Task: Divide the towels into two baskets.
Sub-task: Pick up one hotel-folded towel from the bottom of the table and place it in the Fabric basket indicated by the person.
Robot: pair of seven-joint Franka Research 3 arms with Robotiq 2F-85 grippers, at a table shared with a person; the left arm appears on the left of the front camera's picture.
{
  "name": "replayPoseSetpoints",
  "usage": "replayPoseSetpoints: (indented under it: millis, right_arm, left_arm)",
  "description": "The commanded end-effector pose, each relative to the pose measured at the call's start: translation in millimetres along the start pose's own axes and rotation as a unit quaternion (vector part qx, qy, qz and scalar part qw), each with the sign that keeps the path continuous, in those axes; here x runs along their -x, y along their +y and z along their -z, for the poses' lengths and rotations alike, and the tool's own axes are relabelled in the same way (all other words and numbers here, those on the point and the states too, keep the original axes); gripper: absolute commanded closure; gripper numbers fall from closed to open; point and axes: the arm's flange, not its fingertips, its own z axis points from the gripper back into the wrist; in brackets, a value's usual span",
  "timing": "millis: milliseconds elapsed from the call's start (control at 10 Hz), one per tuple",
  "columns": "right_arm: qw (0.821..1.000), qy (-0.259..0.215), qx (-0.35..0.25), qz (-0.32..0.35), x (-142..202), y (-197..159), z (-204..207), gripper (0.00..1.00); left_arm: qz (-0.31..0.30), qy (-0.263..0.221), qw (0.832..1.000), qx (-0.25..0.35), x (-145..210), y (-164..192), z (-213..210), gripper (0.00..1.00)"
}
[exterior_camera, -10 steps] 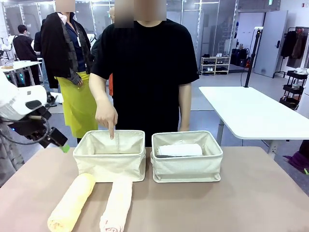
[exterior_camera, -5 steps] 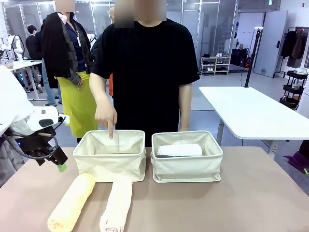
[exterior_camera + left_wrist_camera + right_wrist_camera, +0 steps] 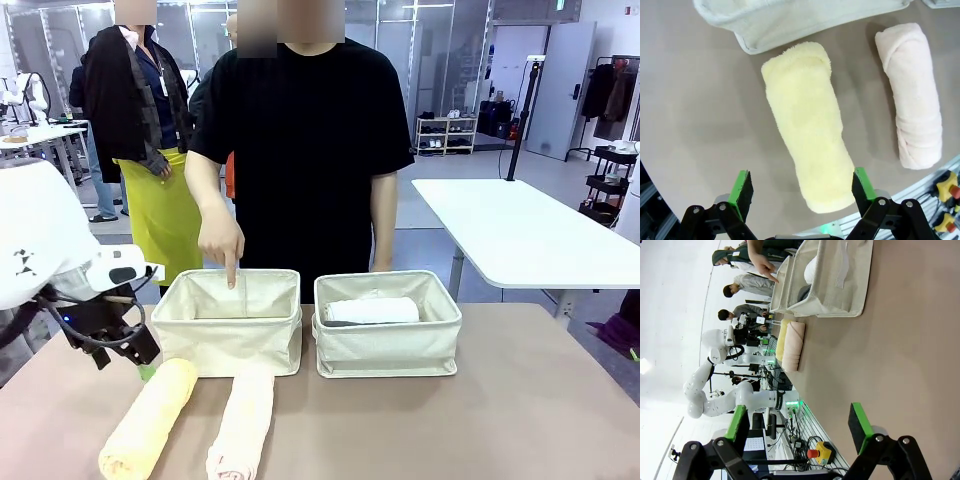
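The left gripper [image 3: 145, 368] hung with jaws spread wide over the pale yellow towel [image 3: 807, 135], which lay on the bench [image 3: 500, 420] beside the pink towel [image 3: 912, 95], close to the left basket [image 3: 228, 335]. The right gripper [image 3: 800, 425] gaped equally wide over bare bench. A white towel [image 3: 372, 311] lay in the right basket [image 3: 388, 350], possibly over a dark one. An off-centre grip could let the roll sag or unroll, and the person's hand [image 3: 220, 240] pointing into the left basket risked a collision
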Motion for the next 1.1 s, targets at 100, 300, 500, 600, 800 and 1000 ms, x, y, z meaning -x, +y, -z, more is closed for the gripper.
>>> replayPoseSetpoints:
  millis: [100,300,500,600,800,1000]
  right_arm:
    - [1.000,-0.001,0.008,0.010,3.5,5.5,2.8,0.00]
    - [1.000,-0.001,0.008,0.010,3.5,5.5,2.8,0.00]
    - [1.000,-0.001,0.008,0.010,3.5,5.5,2.8,0.00]
    - [1.000,-0.001,0.008,0.010,3.5,5.5,2.8,0.00]
    - [1.000,-0.001,0.008,0.010,3.5,5.5,2.8,0.00]
    - [1.000,-0.001,0.008,0.010,3.5,5.5,2.8,0.00]
  left_arm:
    - [-0.018,0.011,1.000,0.004,57.2,-18.0,52.1,0.00]
    - [-0.032,0.022,0.999,0.000,54.9,-19.0,71.6,0.00]
    - [-0.047,0.039,0.998,0.020,58.9,-21.5,81.2,0.00]
    - [-0.046,0.039,0.998,0.018,60.6,-22.2,84.3,0.00]
    - [-0.047,0.052,0.997,0.012,64.7,-22.8,97.5,0.00]
    - [-0.044,0.046,0.998,0.019,67.3,-24.2,105.4,0.00]
